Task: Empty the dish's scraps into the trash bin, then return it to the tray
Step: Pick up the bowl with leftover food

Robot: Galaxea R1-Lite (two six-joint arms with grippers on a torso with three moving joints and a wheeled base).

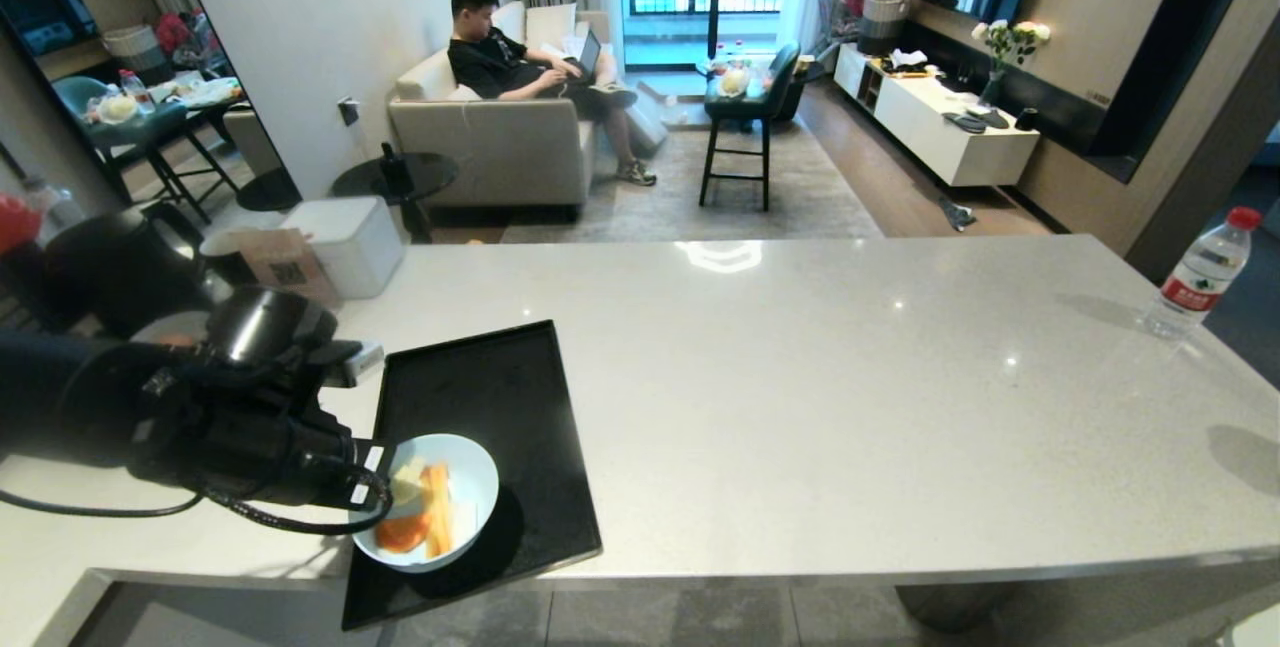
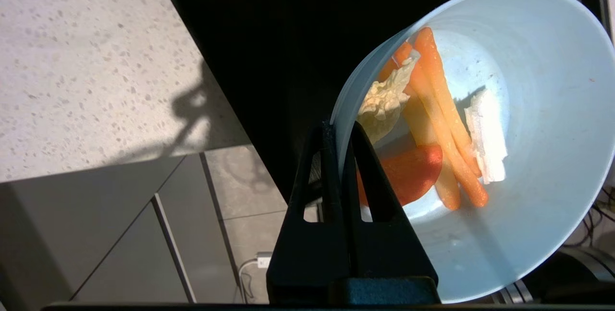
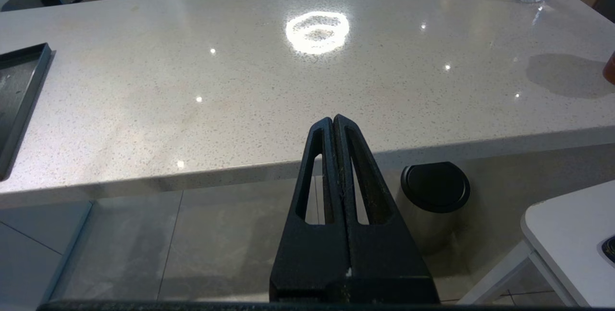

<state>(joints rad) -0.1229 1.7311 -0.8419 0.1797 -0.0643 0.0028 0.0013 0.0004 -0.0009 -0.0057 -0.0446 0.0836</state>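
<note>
- Clamped on the near-left rim of the dish (image 1: pixel 428 502) is the left gripper (image 1: pixel 372 475), one finger inside the wall and one outside, as is seen in the left wrist view (image 2: pixel 342 130).
- Held in the small round bowl, white inside and pale blue outside (image 2: pixel 528 123), are the scraps (image 1: pixel 425 512): orange carrot sticks (image 2: pixel 444 123), a red-orange slice (image 2: pixel 413 172), a pale leafy bit (image 2: pixel 384 104) and a white piece (image 2: pixel 486 143).
- Over the near-left corner of the black tray (image 1: pixel 500 397) the bowl is seen, its dark shadow cast on the tray; from the wrist view it appears tilted, and whether it touches the tray cannot be told.
- Near the front edge of the pale speckled counter (image 1: pixel 850 397) the tray is set, at its left end.
- Pressed fully together, with nothing between them, are the fingers of the right gripper (image 3: pixel 334 121), which is held before the counter's front edge, above the floor.
- Below the counter a round bin with a dark lid (image 3: pixel 435 188) is seen on the floor.
- At the far right of the counter a water bottle (image 1: pixel 1200 277) is stood.
- On the counter's far left end a white boxy container (image 1: pixel 345 242) is seen.
- Farther back a person (image 1: pixel 510 62) is seated on a sofa (image 1: pixel 500 142) with a laptop.
</note>
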